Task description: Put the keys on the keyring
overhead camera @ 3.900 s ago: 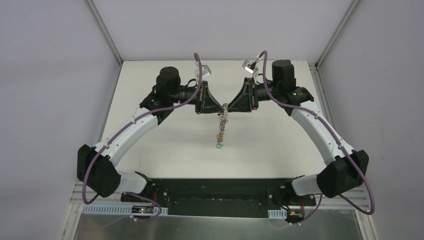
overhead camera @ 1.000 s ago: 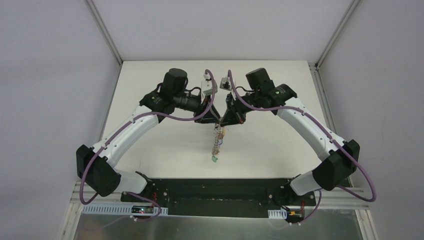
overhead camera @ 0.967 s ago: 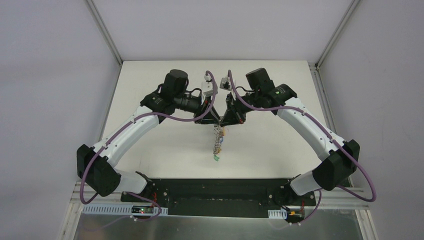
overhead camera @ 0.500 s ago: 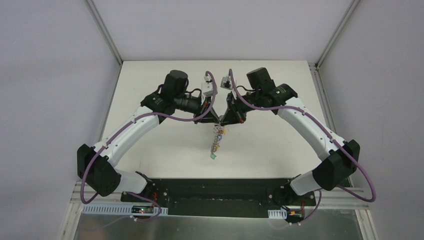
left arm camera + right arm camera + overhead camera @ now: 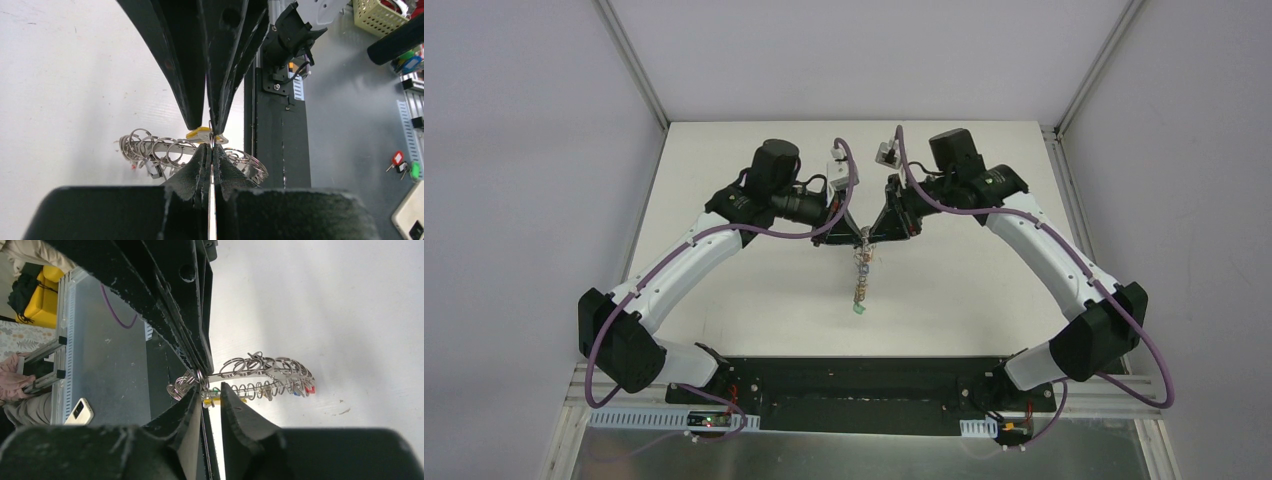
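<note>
Top external: we see the left gripper (image 5: 850, 234) and right gripper (image 5: 873, 232) meet tip to tip mid-frame. The keyring (image 5: 861, 272) hangs below them, with open table (image 5: 754, 290) on every side. Left wrist: our fingers (image 5: 194, 170) pinch the keyring's thin edge. Right wrist: our fingers (image 5: 235, 400) stand slightly parted beside it.

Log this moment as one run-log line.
left end effector: shut on keyring | right end effector: slightly open at yellow key | keyring: edge-on, wire loops along it
</note>
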### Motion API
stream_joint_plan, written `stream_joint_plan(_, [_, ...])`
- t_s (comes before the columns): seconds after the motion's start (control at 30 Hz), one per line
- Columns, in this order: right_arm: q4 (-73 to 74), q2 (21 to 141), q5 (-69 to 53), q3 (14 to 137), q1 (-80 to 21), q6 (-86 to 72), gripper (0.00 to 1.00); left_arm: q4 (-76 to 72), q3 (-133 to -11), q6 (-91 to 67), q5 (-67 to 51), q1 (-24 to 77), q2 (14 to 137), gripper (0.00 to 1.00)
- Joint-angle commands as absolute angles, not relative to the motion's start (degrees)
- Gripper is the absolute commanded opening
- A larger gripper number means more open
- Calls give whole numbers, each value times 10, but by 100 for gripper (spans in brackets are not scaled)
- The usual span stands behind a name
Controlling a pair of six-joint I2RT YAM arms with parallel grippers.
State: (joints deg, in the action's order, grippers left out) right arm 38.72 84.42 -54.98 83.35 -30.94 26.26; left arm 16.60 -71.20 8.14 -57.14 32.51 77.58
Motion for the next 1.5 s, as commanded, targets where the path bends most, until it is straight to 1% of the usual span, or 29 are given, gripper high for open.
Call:
stream_joint_plan(0.0, [342,811,-607,838,-285,231,27,80,-734,6,-617,311,755,0])
stream_joint_plan(0.2, [293,787,-655,821,-244,183,43,-47,-702,-113,-634,301,749,0])
stream_joint_plan(0.27, [270,782,-665,812,-236,161,46,-89,-689,-150,-637,300,749,0])
stream_joint_plan(0.37, [264,781,-667,805,-234,156,47,-134,-679,-186,-640,299,749,0])
stream_joint_plan(0.6, [253,788,-671,793,-234,152,47,-151,-673,-200,-641,298,750,0])
stream_joint_plan(0.67, [250,790,-673,790,-234,151,44,-157,-672,-206,-642,298,751,0])
stream_joint_plan(0.83, [239,790,-685,777,-234,147,21,-161,-673,-207,-641,297,751,0])
stream_joint_plan(0.97, [234,786,-686,770,-233,145,13,-161,-672,-206,-641,295,752,0])
stream_joint_plan(1.17, [217,786,-691,756,-234,133,5,-163,-673,-205,-643,293,752,0])
stream_joint_plan(1.47, [171,796,-708,736,-239,92,4,-212,-668,-239,-643,293,758,0])
